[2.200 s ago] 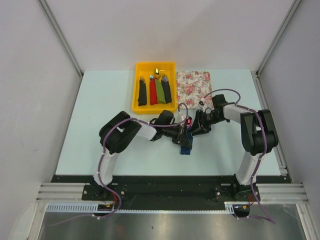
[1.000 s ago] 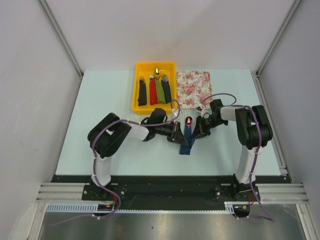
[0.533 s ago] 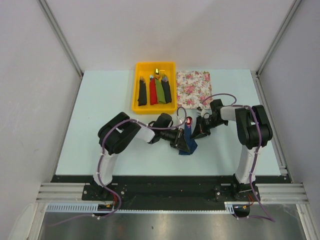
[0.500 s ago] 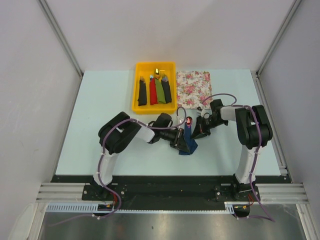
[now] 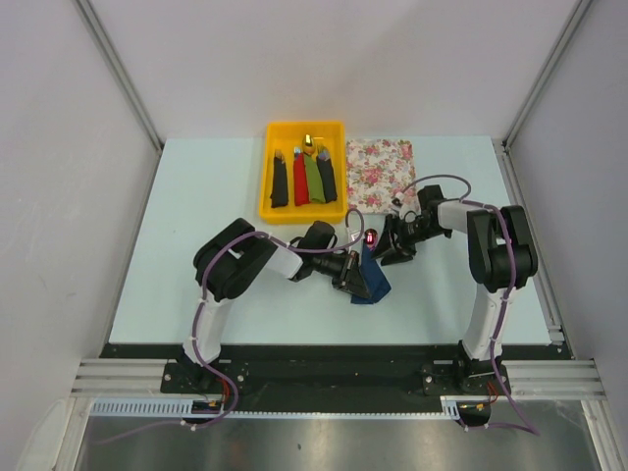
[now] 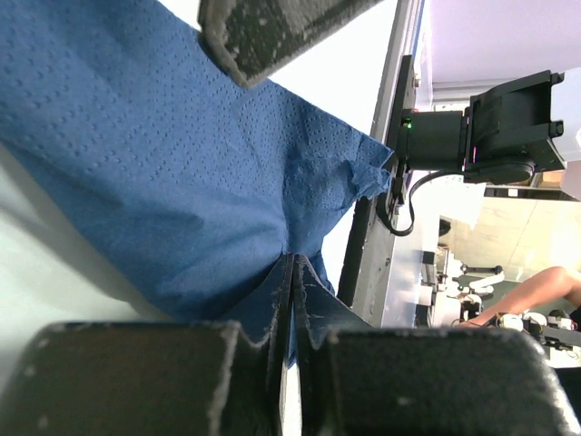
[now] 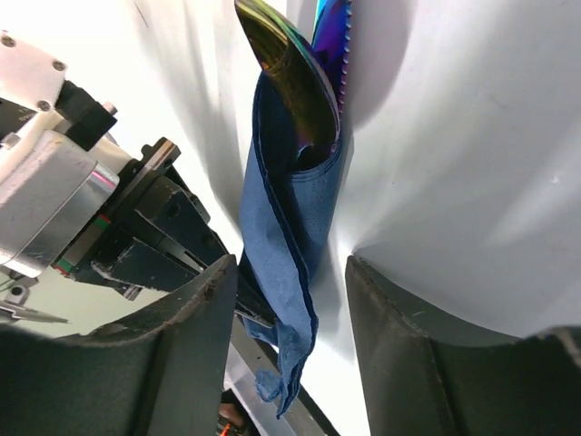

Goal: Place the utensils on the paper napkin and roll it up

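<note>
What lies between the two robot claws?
The paper napkin wrapped around the utensils, pinched by the left gripper; the top view shows it.

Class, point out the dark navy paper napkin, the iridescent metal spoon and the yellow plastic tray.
Dark navy paper napkin point(image 6: 163, 182): left wrist view, on its dimpled face.
Iridescent metal spoon point(image 7: 290, 80): right wrist view, on its bowl.
Yellow plastic tray point(image 5: 289, 216): top external view, near wall.

Pale table point(image 5: 196, 206): yellow tray point(image 5: 263, 186), floral mat point(image 5: 381, 175), navy napkin point(image 5: 371, 286)
</note>
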Controlling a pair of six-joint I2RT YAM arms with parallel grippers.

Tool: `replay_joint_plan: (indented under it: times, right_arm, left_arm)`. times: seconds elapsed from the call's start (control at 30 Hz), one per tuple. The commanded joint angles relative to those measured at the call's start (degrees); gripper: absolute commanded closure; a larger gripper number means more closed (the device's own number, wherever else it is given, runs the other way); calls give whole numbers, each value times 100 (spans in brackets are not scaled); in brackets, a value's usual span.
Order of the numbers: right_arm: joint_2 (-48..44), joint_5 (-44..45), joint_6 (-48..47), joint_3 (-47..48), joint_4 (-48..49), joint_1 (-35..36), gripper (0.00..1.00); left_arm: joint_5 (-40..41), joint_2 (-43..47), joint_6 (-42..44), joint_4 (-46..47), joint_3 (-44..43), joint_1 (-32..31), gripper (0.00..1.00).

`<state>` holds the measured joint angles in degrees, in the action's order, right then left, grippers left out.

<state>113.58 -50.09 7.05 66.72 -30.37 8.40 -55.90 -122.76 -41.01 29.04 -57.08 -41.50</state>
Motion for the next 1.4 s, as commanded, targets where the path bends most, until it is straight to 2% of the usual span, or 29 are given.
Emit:
replay_joint_plan:
  times: [0.0,0.23,0.3,0.53,0.67,0.7,0.83,1.07,1.2,1.37]
  right_arm:
    - [-3,271,-256,114,-215,100,45]
    - [243,517,-108,61,92,267,44]
    - [270,727,-90,8,189,337,53]
    - [498,1133,-63,-71,374,548,65]
    - [560,966,-72,-27,348,531,100]
    - [508,922,-46,-45,356,513,100]
    - [350,379,121,-27,514,399,100]
    - [-238,-185,586,-54,980,399,100]
    - [-494,-414,859,-36,1226,425,100]
    - [-644,-678,939,-19,1437,434,100]
  left_arm:
    - [334,-117,348,-249,-40,115,92]
    - [396,-134,349,-302,-110,115,93]
    - [396,-143,340,-285,-102,115,93]
    - [413,-143,305,-214,-110,124,94]
    - [466,-47,296,-214,-111,150,92]
    - [483,-12,296,-232,-110,159,91]
    - [501,322,304,-284,-14,256,82]
    - [694,1482,628,-793,241,730,49]
    - [966,2167,1218,-1706,162,1099,39]
    - [1300,2537,1956,-2393,-84,1547,32]
